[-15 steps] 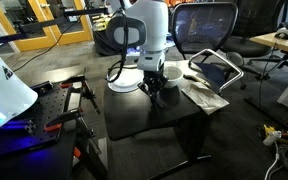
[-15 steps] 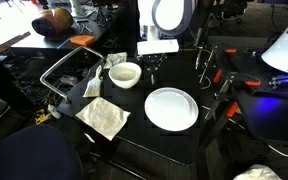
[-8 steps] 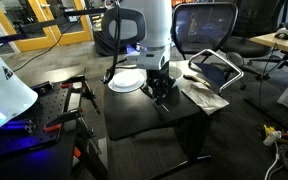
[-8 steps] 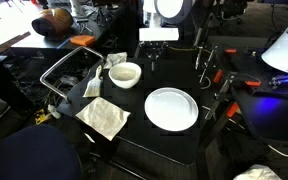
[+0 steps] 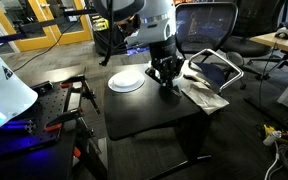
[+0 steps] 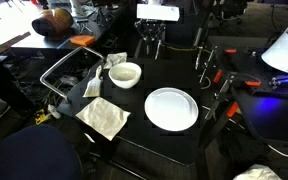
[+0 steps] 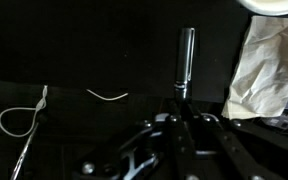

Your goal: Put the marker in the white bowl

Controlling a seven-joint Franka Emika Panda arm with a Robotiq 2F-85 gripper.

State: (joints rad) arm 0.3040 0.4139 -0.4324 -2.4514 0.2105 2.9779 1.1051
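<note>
My gripper is shut on the silver marker, which sticks out ahead of the fingers over the black table. In both exterior views the gripper hangs a little above the table top. The white bowl stands on the table a short way from the gripper. Only its rim shows at the top right corner of the wrist view. In one exterior view the gripper hides the bowl.
A flat white plate lies on the black table. Crumpled paper lies beside the bowl. A thin white cord lies on the floor. Red-handled clamps grip the edge of my bench, and a metal frame stands beside the table.
The gripper has risen from the table surface with the marker in it. The bowl, plate and paper have not moved.
</note>
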